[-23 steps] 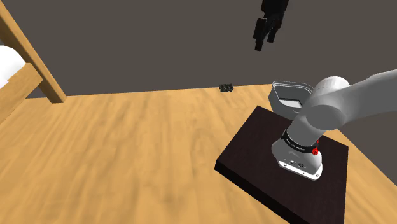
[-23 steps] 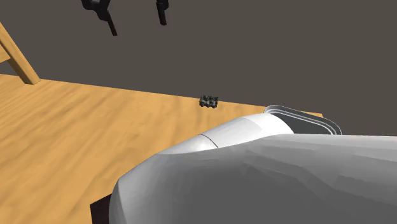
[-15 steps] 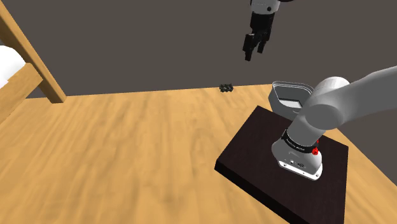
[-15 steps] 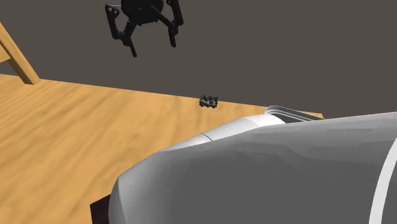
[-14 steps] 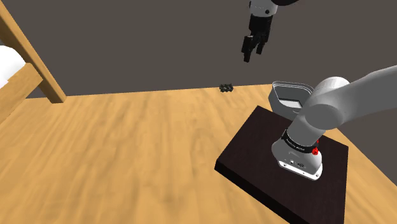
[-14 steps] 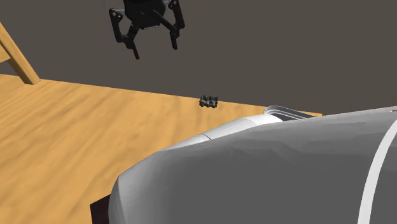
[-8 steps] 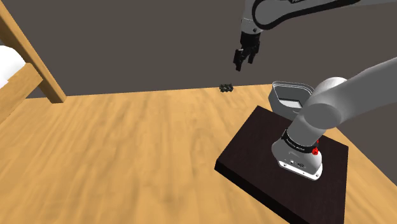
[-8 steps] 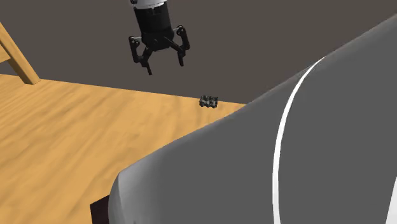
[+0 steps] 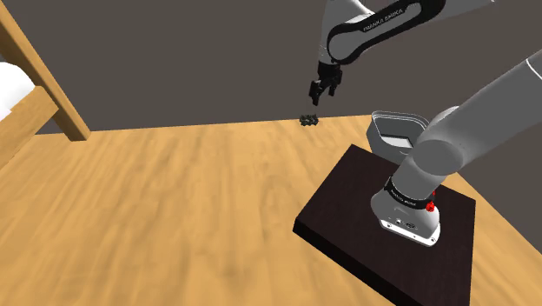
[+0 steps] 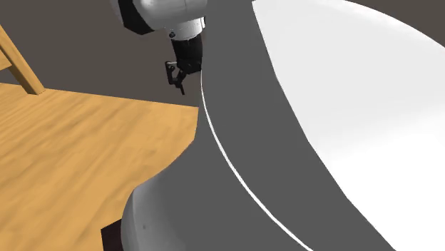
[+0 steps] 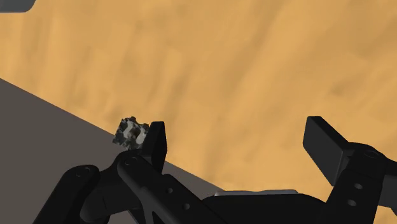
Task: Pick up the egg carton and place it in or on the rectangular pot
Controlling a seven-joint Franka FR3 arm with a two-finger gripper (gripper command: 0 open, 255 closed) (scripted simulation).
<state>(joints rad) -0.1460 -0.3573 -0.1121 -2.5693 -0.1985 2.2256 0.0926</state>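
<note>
The gripper [image 9: 318, 94] hangs wide open, empty. In the shoulder view the carton [image 9: 308, 120] lies on the floor [image 9: 174, 200] at its 7 o'clock, with the pot [image 9: 393, 132] at the carton's 3 o'clock. Shift to straddle the carton before descending; the wrist view shows it outside one finger [image 11: 156, 141].

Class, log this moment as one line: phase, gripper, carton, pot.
phase: pre-grasp | gripper: open, empty, above egg carton | egg carton: on floor, untouched | rectangular pot: beside stand
</note>
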